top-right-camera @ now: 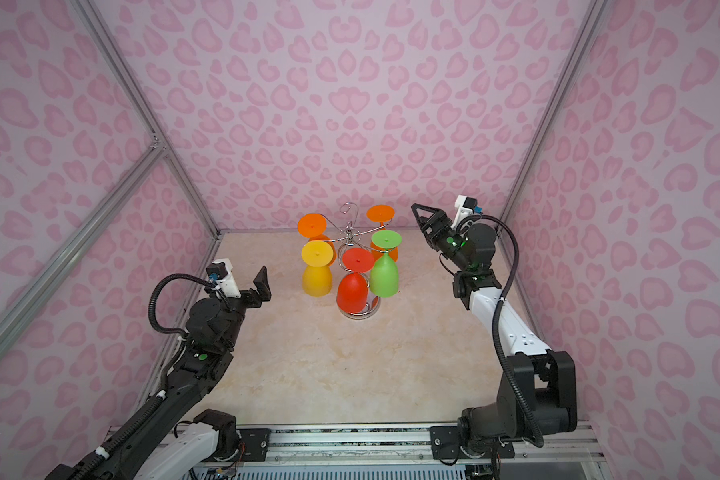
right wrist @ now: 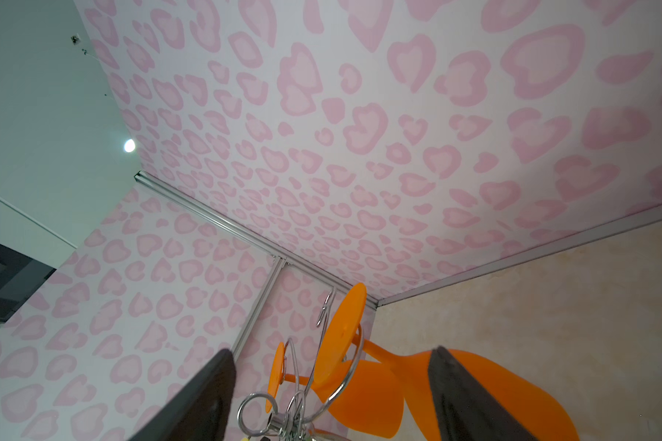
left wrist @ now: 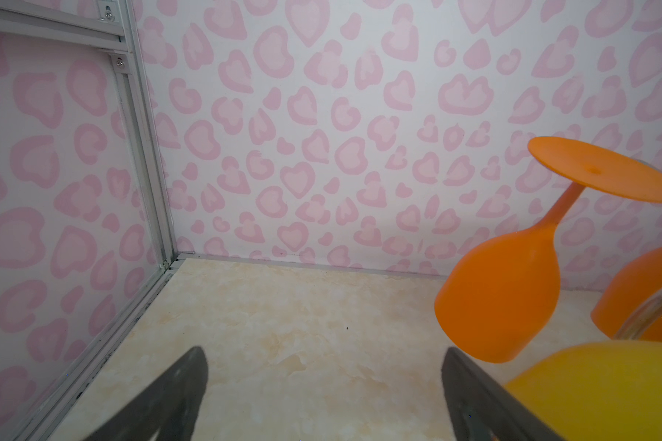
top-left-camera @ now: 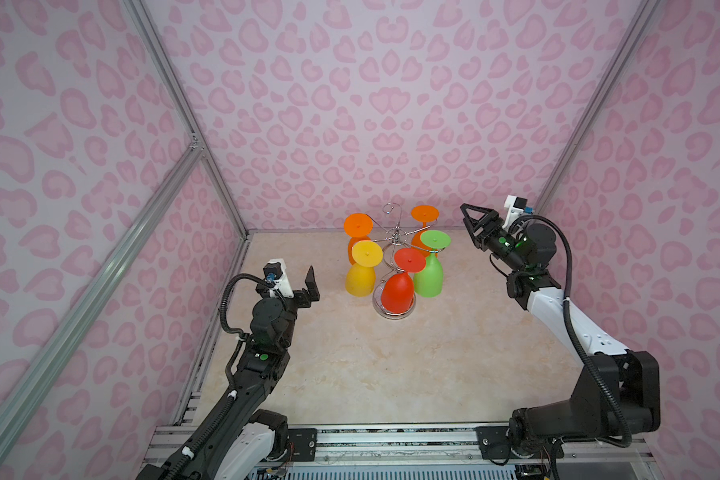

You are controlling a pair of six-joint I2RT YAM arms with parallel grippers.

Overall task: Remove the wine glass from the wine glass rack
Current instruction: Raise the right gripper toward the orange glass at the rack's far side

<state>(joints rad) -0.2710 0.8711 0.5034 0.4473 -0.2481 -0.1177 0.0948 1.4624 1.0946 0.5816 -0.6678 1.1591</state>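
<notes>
Robot cell with pink heart-print walls [top-left-camera: 391, 104] and a beige marbled desk [top-left-camera: 391, 374].

At the far middle of the desk, a chrome wine glass rack [top-left-camera: 395, 240]. Stands upright on a round wire base, with a twisted stem rising to curled hook arms. Carries five plastic wine glasses, all upside down, feet up on the hooks and bowls hanging down:
- Nearest, over the rack's base, a red wine glass [top-left-camera: 398, 291].
- Just to its right, a green wine glass [top-left-camera: 428, 276].
- To the near left, a yellow wine glass [top-left-camera: 360, 280].
- Behind the yellow one, a far-left orange wine glass [top-left-camera: 357, 224], tilted in the left wrist view.
- Behind the green one, a far-right orange wine glass [top-left-camera: 425, 212].

Left end effector [top-left-camera: 310, 286]: to the left of the yellow glass and clear of it. Fingers [left wrist: 192, 374] spread wide apart, with nothing between them but bare desk.

Right end effector [top-left-camera: 468, 212]: raised to the right of the rack, at about the level of the glass feet, clear of rack and glasses in both top views. Aims towards the rack's hooks and the far-right orange glass, as seen from the right wrist. Fingers [right wrist: 448, 382] apart, gripping nothing.
</notes>
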